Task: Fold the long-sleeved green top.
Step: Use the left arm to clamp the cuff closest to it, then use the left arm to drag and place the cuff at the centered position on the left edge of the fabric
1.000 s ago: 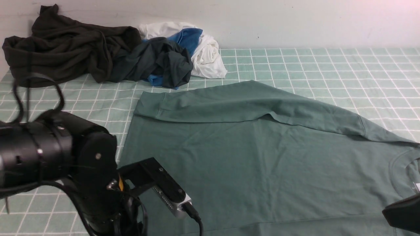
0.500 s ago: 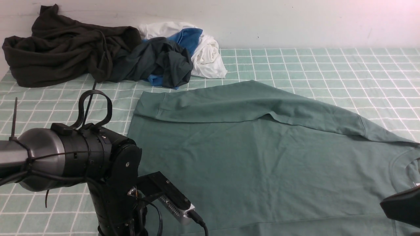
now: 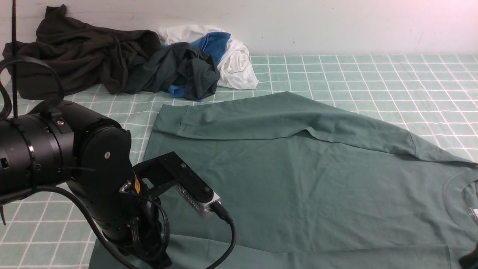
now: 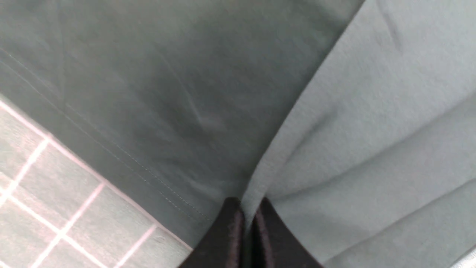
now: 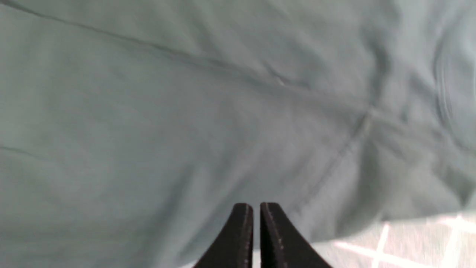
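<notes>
Lying flat on the mint checked cloth [image 3: 373, 74], the green long-sleeved top [image 3: 298, 179] sits just in front of the heap of crumpled clothes [image 3: 112, 63] and stretches away to that heap's right. Its jersey is smooth and matte, with only faint creases. Its long axis runs crosswise: the straight stitched hem is the end nearest the heap, and the ribbed round neck [image 3: 461, 194] is the end farthest from it. One sleeve is folded over the body, a long tapering band whose cuff [image 3: 168, 119] points back toward the heap.

Well forward of the heap, the left gripper [image 4: 248, 206] has its black fingers pressed together on a raised fold of the top beside the hem. The right gripper [image 5: 256, 208], at the neck end farthest from the heap, shows a thin slit between its fingertips with no cloth visible in it. That view is blurred, but I can tell that it is just parted.
</notes>
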